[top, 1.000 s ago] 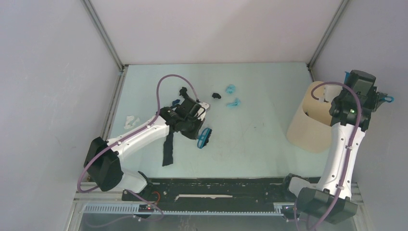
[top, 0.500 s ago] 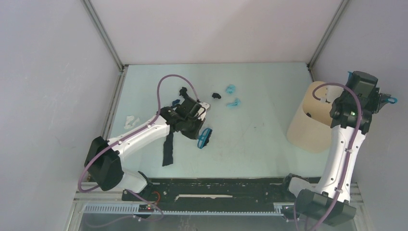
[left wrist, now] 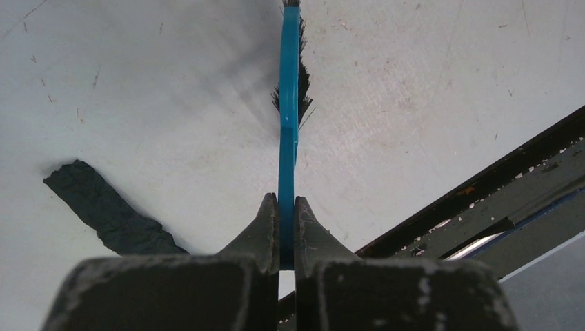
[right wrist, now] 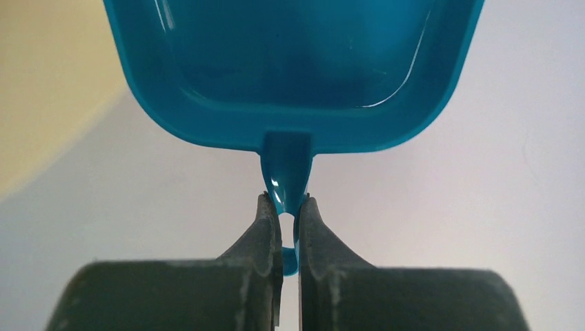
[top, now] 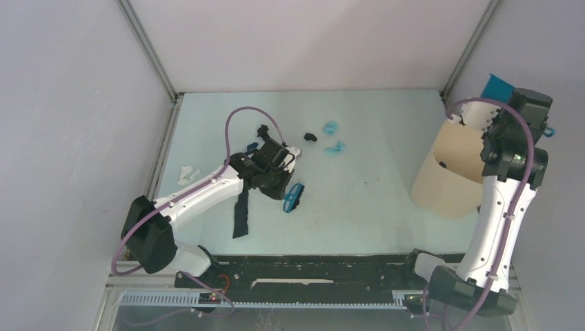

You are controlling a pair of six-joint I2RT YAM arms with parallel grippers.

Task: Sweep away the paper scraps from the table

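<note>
Paper scraps lie on the pale table [top: 359, 214]: a long black strip [top: 241, 212], also in the left wrist view [left wrist: 103, 210], white bits [top: 185, 173] at the left, a black lump [top: 311, 136], light blue lumps [top: 332, 128] [top: 336, 147], and a dark piece [top: 262, 131]. My left gripper [top: 279, 181] [left wrist: 286, 203] is shut on the blue hand brush [top: 294, 197] [left wrist: 289, 103], bristles near the table. My right gripper [top: 519, 114] [right wrist: 284, 203] is shut on the handle of the blue dustpan [top: 497, 87] [right wrist: 296, 62], held high above the bin; its inside looks empty.
A tall beige bin [top: 452, 169] stands at the table's right side under the right arm. Grey walls with metal frame posts [top: 148, 52] close in the back and sides. A black rail [top: 310, 269] runs along the near edge.
My right arm has turned and lifted the dustpan from over the bin's mouth, so the pan now points up toward the back wall. The left arm and brush have not moved.
</note>
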